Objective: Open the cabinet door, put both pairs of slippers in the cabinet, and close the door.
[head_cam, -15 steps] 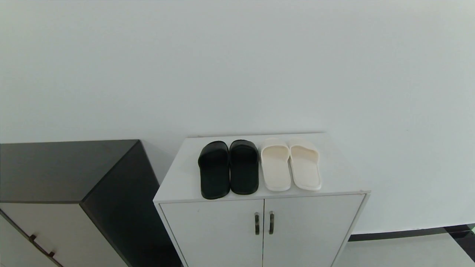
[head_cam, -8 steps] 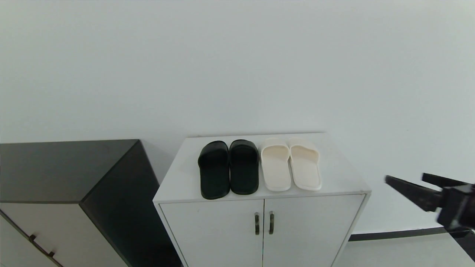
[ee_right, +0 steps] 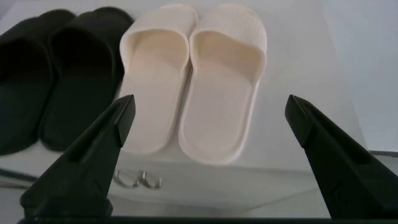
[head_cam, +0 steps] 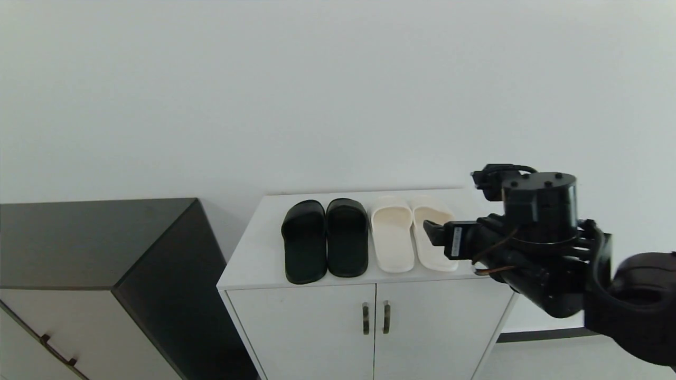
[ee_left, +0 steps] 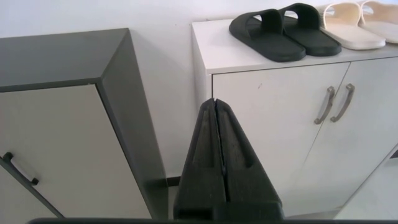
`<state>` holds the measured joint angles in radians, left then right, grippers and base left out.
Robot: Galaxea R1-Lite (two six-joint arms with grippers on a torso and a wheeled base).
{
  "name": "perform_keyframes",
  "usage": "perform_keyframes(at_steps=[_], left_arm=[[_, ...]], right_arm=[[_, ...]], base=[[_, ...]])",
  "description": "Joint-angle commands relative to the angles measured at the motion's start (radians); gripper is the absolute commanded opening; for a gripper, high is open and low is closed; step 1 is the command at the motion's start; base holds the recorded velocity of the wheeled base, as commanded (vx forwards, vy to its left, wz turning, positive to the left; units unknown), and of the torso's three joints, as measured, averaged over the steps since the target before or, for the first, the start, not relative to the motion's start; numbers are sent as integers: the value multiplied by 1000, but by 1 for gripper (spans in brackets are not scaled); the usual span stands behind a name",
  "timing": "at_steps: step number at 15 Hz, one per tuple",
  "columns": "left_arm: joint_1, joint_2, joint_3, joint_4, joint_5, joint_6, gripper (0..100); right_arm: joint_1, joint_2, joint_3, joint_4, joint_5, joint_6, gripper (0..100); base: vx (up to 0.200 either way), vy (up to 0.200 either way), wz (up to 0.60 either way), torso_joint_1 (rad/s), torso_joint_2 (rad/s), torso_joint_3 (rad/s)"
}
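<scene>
- White cabinet (head_cam: 296, 327) stands against the wall (head_cam: 338, 95). Both doors are closed, and the two handles (head_cam: 365, 317) sit side by side at the centre seam.
- Black slippers (head_cam: 306, 248) are on the cabinet top, left of centre. The pair lies side by side with toes toward the wall.
- Cream slippers (head_cam: 392, 243) are on the same top, just right of the black pair and set the same way. The two pairs lie close together; whether they touch, I cannot tell.
- Right hand (ee_right: 210, 106) is held by the right part of the cabinet top, near the cream pair. Its fingers are spread wide and hold nothing — in the wrist view the cream pair lies between them, farther off.
- Left hand (ee_left: 215, 109) is low, in front of the cabinets. Its fingers are pressed together and hold nothing.
- Dark cabinet (head_cam: 95, 237) stands just left of the white one — lower, with a pale front.
</scene>
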<state>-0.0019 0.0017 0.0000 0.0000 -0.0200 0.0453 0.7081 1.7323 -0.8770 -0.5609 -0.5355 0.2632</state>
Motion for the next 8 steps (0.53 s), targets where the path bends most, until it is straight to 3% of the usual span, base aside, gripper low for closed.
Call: perform_keyframes(at_steps=[1,8], left_arm=[[0,1,0,0,0,-1,0],[-1,1,0,2,0,-1,0]], right_arm=[[-2,187,-120,-27,-20,-7,100],[-81,363,-304,-30,-11,-38,100]], base=[[0,0,0,0,0,0],[0,0,0,0,0,0]])
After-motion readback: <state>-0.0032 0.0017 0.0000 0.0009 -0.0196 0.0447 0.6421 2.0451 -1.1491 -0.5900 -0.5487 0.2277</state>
